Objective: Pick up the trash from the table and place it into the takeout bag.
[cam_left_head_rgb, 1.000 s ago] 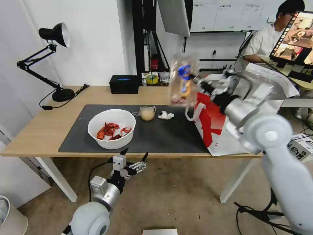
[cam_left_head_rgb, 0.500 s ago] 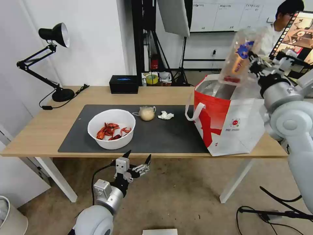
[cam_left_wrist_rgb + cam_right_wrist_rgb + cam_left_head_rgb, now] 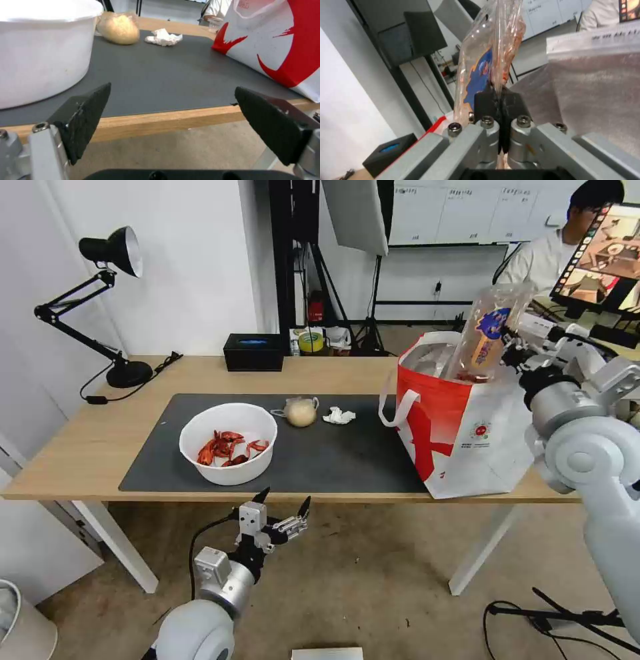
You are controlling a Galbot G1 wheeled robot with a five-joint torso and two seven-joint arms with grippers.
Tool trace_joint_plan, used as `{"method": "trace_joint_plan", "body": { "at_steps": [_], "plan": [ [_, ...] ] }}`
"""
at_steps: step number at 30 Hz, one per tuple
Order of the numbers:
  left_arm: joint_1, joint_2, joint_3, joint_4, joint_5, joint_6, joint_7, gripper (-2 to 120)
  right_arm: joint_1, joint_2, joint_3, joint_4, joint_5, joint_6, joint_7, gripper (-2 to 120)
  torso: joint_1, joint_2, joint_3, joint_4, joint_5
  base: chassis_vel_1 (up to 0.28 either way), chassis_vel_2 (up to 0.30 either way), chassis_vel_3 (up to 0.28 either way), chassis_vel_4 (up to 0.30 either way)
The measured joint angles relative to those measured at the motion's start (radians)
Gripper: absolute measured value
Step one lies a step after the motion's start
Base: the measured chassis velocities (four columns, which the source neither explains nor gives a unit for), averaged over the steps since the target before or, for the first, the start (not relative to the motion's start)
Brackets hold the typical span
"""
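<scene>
- On the light-wood table [image 3: 100, 440], the bowl of crayfish shells [image 3: 229, 443], knotted bag [image 3: 300, 412] and tissue [image 3: 339, 415] remain.
- Right gripper [image 3: 510, 350], pinching the clear plastic tray [image 3: 485, 335], has lowered it into the takeout bag [image 3: 467, 433] mouth; release seems near.
- Left gripper [image 3: 283, 508] waits open in front of the table edge.

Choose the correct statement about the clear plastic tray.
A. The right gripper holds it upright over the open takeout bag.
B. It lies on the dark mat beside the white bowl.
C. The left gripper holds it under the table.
A: the right gripper is shut on the clear plastic tray, which stands upright above the mouth of the takeout bag.

A black desk lamp [image 3: 110, 250] and black box [image 3: 254, 352] stand near what looks like a tape roll [image 3: 311, 341].
</scene>
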Motion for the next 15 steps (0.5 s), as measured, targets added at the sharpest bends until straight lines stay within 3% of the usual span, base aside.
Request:
{"method": "trace_joint_plan", "body": {
  "at_steps": [11, 15],
  "plan": [
    [-0.012, 0.010, 0.003, 0.007, -0.005, 0.002, -0.002, 100, -0.005, 0.020, -0.003, 0.016, 0.073, -0.017, 0.040, 0, 0.000, 0.000, 0.000, 0.0000, 0.0000, 0.000, 0.000, 0.000, 0.000],
    [-0.020, 0.007, 0.004, 0.014, -0.005, 0.009, -0.003, 100, -0.003, 0.028, 0.000, 0.028, 0.152, -0.031, 0.086, 14, 0.000, 0.000, 0.000, 0.0000, -0.0001, 0.000, 0.000, 0.000, 0.000]
  ]
}}
